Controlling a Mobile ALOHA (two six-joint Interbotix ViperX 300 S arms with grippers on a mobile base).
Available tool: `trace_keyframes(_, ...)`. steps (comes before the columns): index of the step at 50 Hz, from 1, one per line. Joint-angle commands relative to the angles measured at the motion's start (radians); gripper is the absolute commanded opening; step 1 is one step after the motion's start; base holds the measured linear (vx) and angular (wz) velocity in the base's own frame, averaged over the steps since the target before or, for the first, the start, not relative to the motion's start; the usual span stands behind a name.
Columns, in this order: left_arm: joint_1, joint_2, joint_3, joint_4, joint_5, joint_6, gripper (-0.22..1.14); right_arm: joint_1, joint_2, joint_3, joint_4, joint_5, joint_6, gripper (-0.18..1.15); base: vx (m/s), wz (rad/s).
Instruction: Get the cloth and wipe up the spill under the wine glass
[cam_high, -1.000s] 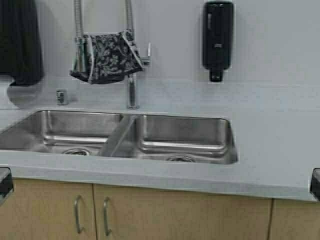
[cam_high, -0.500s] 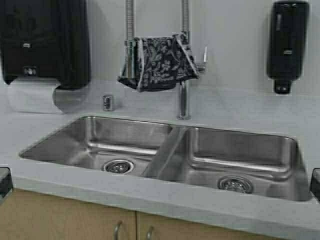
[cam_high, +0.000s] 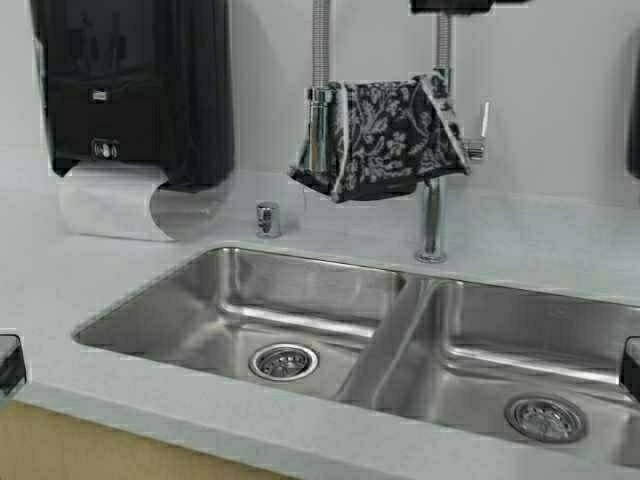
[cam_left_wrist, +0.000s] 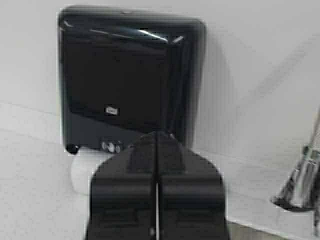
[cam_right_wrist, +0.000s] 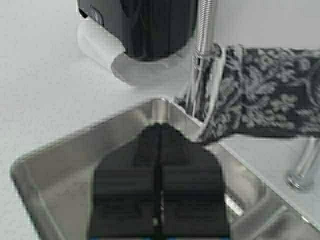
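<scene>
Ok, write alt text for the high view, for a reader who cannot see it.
A dark grey-black cloth with a white floral pattern hangs draped over a tall chrome spring faucet behind a stainless steel double sink. A black wall-mounted paper towel dispenser with white paper showing is at left, above the pale grey counter. No wine glass is visible.

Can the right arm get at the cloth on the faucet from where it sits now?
Probably yes. The cloth hangs draped over the faucet above the sink, with nothing in front of it. The right gripper, shut, is high up near the faucet and would need to open.
</scene>
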Motion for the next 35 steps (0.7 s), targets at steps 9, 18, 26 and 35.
trace_keyframes(9,0.002,0.003,-0.012,0.002,-0.005,-0.002,0.02,0.003,0.267,-0.015,0.002,-0.163,0.005,0.16,0.14,0.07)
trace_keyframes(18,0.002,-0.015,-0.006,0.002,-0.005,0.000,0.02,0.003,0.411,-0.049,0.003,-0.252,0.005,0.42,0.12,0.03)
trace_keyframes(26,0.002,-0.049,0.003,0.002,-0.003,0.002,0.02,0.003,0.518,-0.100,0.003,-0.305,0.009,0.63,0.10,0.02)
trace_keyframes(35,0.002,-0.057,0.005,0.002,-0.002,0.000,0.02,0.003,0.606,-0.138,0.009,-0.350,0.029,0.92,0.09,0.02)
